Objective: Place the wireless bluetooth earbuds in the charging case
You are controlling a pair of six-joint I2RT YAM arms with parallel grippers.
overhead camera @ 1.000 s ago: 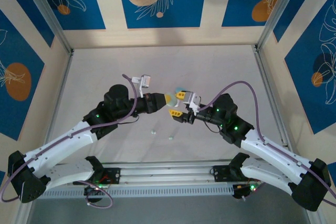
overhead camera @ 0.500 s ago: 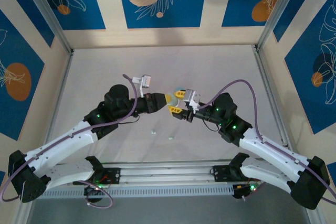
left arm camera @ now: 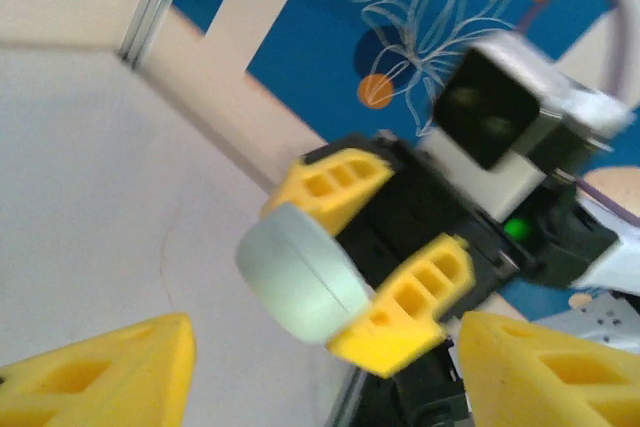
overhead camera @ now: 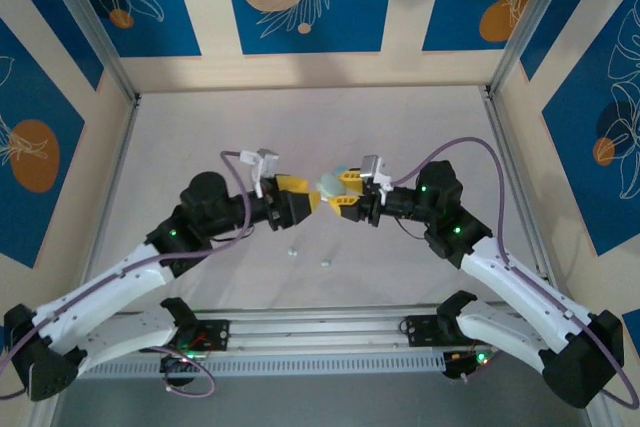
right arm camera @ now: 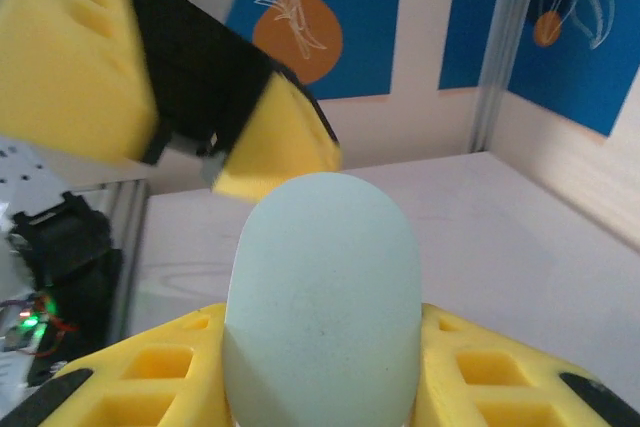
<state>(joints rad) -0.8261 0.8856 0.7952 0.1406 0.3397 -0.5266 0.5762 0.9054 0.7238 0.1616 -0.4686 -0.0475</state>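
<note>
Charging case (right arm camera: 320,287) pale green, looks closed, contents hidden. It sits mid-frame in the top view, raised off the counter (overhead camera: 420,117), clenched between the right tool's (overhead camera: 338,190) yellow fingers. Left tool (overhead camera: 303,197) faces it just beside, released, fingers spread wide and clear of the case. Loose on the counter below centre: earbud (overhead camera: 291,251) and second earbud (overhead camera: 325,263), near each other, well apart from the case. Upper half of the counter is open up to the rails (overhead camera: 510,177).
</note>
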